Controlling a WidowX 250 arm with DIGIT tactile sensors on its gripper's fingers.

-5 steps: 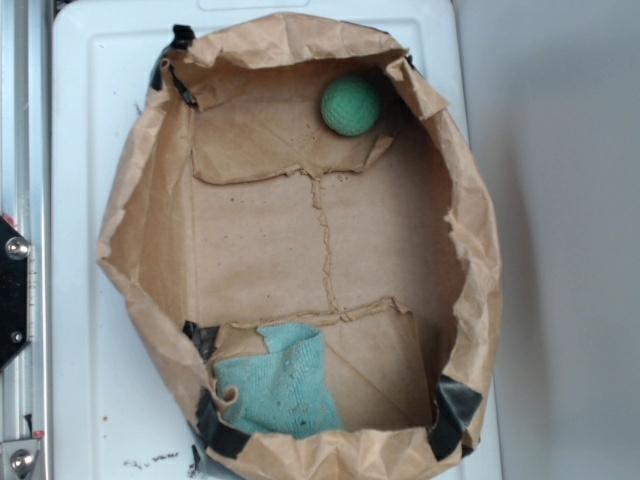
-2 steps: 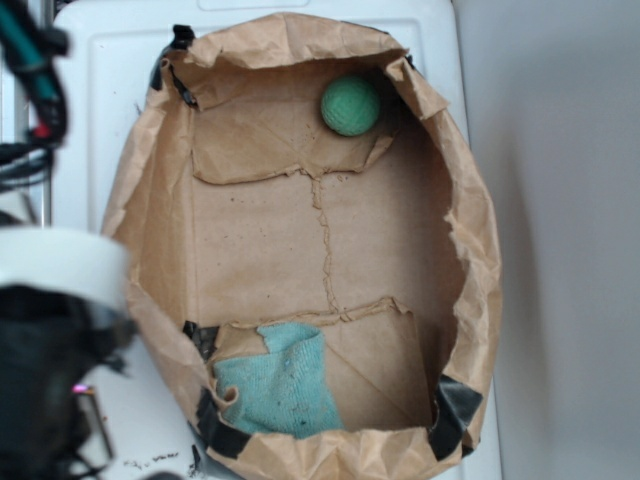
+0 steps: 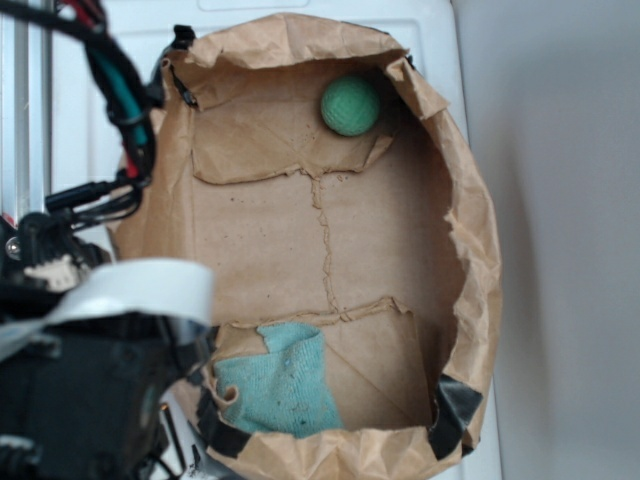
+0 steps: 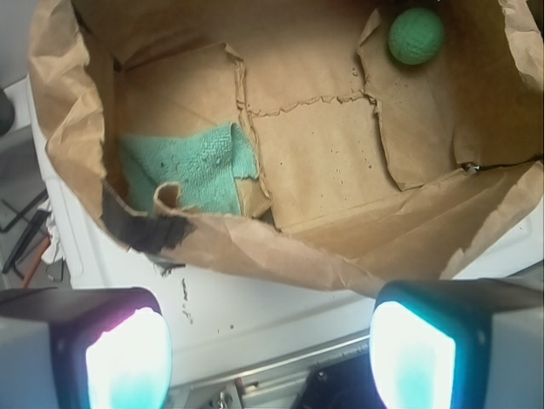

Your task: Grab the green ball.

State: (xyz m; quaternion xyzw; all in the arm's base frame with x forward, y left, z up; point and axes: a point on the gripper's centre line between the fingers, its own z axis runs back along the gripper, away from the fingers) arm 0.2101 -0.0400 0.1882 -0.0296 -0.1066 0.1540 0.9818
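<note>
Small round medium-green ball with a dimpled matte surface (image 3: pixel 350 105) (image 4: pixel 415 36) resting inside a cut-down brown paper bag with crumpled, rolled walls (image 3: pixel 480 230) (image 4: pixel 255 251), tucked into the bag's far right corner, close against the paper wall there. Flat teal terry cloth (image 3: pixel 280 385) (image 4: pixel 192 166) lying at the opposite end of the bag floor, in the near left corner, partly under a torn paper flap, well apart from the ball. Strips of black tape (image 3: pixel 455 410) at the bag's near corners. Bag set on a white plastic tabletop (image 3: pixel 85 120) (image 4: pixel 281 311), filling most of it from far edge to near edge.

Black robot arm with bundled cables (image 3: pixel 90 390) blurred at the table's left edge and near left corner, outside the bag wall. Gripper (image 4: pixel 268 345) hovering over the table's left edge, outside the bag, both fingers (image 4: pixel 128 358) lit pale cyan, spread wide apart with nothing between them. Ball far from the gripper, at the diagonal end of the bag in the wrist view.
</note>
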